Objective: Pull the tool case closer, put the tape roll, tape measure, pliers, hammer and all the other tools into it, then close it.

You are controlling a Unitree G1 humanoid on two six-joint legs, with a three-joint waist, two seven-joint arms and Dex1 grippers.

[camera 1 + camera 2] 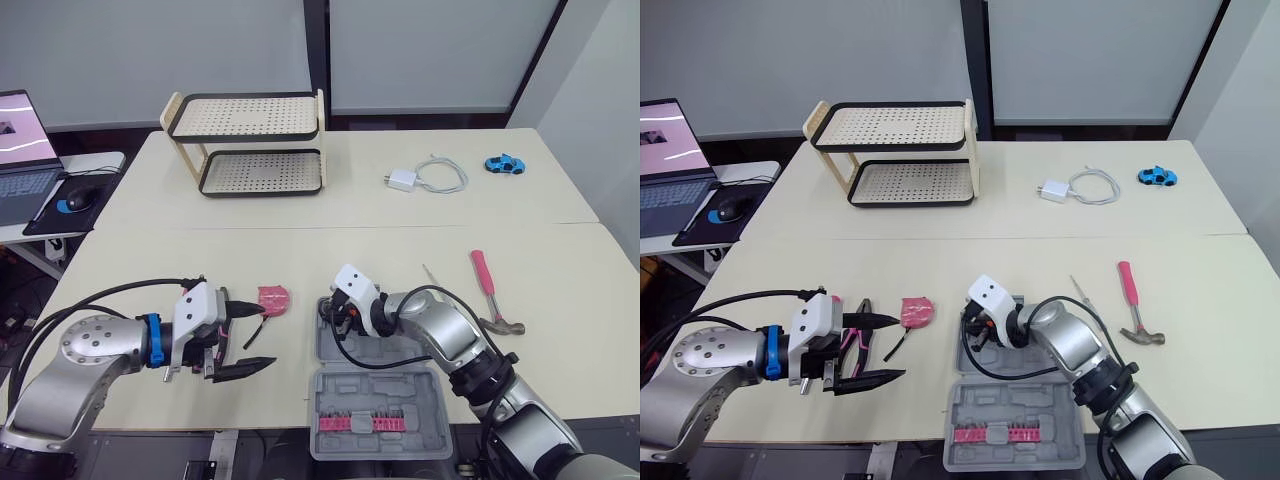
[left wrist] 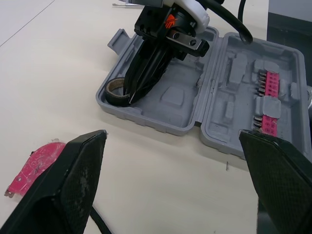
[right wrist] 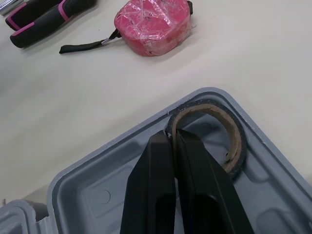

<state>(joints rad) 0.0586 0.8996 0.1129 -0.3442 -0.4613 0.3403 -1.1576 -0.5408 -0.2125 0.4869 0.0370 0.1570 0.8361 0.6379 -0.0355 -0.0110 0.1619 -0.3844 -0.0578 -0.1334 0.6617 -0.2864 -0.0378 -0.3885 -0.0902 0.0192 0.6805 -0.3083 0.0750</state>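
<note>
At tool case (image 3: 83, 180) corner, tape roll (image 3: 239, 141) flat, right jaws pinching its wall, left jaws spread

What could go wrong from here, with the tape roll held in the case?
1. The right fingers pinch the wall of the tape roll in a corner of the case. On release it may cling to a finger or lean on the rim, and later block the lid.
2. The left fingers are wide open near the tape measure and the pliers. A grasp there may catch the strap and drag both.
</note>
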